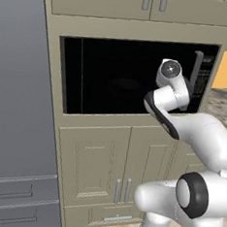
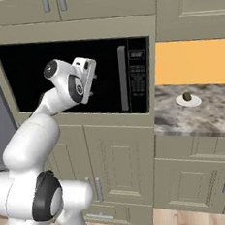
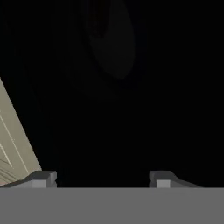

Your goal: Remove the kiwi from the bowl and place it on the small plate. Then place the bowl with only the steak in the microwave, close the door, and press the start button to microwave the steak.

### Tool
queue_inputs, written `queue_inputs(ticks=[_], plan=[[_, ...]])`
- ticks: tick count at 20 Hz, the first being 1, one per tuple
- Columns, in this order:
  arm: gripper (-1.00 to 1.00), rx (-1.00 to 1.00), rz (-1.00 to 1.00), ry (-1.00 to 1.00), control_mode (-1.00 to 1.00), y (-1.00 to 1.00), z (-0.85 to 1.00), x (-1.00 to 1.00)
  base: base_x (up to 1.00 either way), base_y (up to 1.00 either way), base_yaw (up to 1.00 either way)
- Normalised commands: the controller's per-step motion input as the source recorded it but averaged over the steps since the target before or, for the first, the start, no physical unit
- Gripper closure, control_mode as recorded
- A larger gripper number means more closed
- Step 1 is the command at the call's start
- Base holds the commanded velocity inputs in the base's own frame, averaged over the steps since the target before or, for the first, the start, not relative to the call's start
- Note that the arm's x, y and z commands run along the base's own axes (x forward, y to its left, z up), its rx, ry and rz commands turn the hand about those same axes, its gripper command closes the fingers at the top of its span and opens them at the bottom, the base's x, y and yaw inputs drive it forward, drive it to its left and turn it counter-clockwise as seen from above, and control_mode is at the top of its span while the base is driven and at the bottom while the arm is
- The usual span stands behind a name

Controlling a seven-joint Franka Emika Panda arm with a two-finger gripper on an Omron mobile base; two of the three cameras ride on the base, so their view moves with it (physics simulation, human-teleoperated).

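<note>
A: Kiwi (image 2: pixel 186 96) first — where is it?

B: On the small plate (image 2: pixel 195 101), out on the marbled counter (image 2: pixel 212 117) to the right of the microwave (image 2: pixel 141 82). It shows as a dark olive lump sitting in the middle of the white disc.

A: And the microwave itself?

B: Set into beige cabinetry (image 1: pixel 118 28), with the door (image 1: pixel 114 76) shut across the opening. The glossy black panel covers the whole front in both base views. Its long grey bar handle (image 2: pixel 124 78) stands upright near the right edge, just left of the keypad strip (image 2: pixel 139 78).

A: Can you see the bowl or the steak?

B: I cannot pick either out through the black panel. The hand view has a faint rounded shape in the dark glass, too dim to name.

A: Where is the gripper (image 3: pixel 104 179)?

B: Held in front of the door, at about the height of the handle and just to its left in the right base view. From the left base view the wrist sits over the right part of the door, beside the handle.

A: And its fingers?

B: Spread well apart, with nothing between them. In the hand view the two tips (image 3: pixel 43 178) rise at the bottom with a broad dark gap between, and plain black door behind. A slanted strip of beige cabinet frame (image 3: pixel 11 144) shows at the left edge of that view.

A: Are the tips touching the door?

B: I cannot tell.
</note>
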Motion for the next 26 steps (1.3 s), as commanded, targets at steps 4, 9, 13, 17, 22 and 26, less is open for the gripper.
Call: queue_inputs(ticks=[4, 9, 13, 17, 22, 26], plan=[[-1.0, 0.07, 0.04, 0.03, -1.0, -0.08, 0.05, 0.12, 0.0, 0.0, 0.0], [-1.0, 0.12, 0.0, 0.0, -1.0, -0.34, 0.28, -0.93, 0.0, 0.0, 0.0], [-1.0, 0.19, 0.0, -0.01, -1.0, -0.56, 0.08, -1.0, 0.0, 0.0, 0.0], [-1.0, 0.26, 0.03, -0.08, -1.0, -0.79, 0.0, -1.0, 0.0, 0.0, 0.0], [-1.0, 0.18, 0.04, -0.12, -1.0, -0.85, -0.1, -0.92, 0.0, 0.0, 0.0], [-1.0, 0.09, 0.08, -0.18, -1.0, -0.14, -0.31, -0.12, 0.0, 0.0, 0.0]])
